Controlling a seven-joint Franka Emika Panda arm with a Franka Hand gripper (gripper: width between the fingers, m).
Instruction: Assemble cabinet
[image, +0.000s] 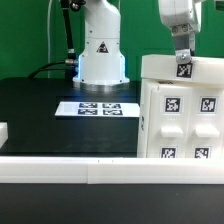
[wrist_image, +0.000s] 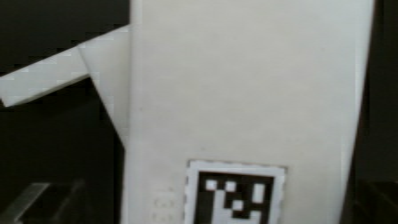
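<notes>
Nearest the lens in the exterior view I have a white rail (image: 100, 170) running across the bottom of the frame, a barrier at the table edge as far as I can tell, not a furniture part.

Behind it, the cabinet (image: 178, 110) sits at the right of the frame on the black table (image: 40, 110), upright, its face toward the camera with small tagged panels (image: 170, 103) fitted on it. I count at least four tags on that face. So my read: body is up and the face panels are on. The cabinet's right side runs out of frame, so what's left there I can't judge.

The gripper (image: 182, 57) comes down from the upper right and sits right at the cabinet's top edge. The jaws don't resolve in the exterior view; in the wrist view I only get a white panel face with one tag (wrist_image: 237, 195) filling the picture, fingers visible at both bottom corners. The gripper is apart, not clamped; can't tell whether it touches the top.

Containers: the cabinet is the only box here; interior hidden, so contents unknown.

The marker board (image: 98, 107) lies flat mid-frame, in front of the robot base (image: 100, 50). Small white piece (image: 4, 130) at left edge, unidentified.
</notes>
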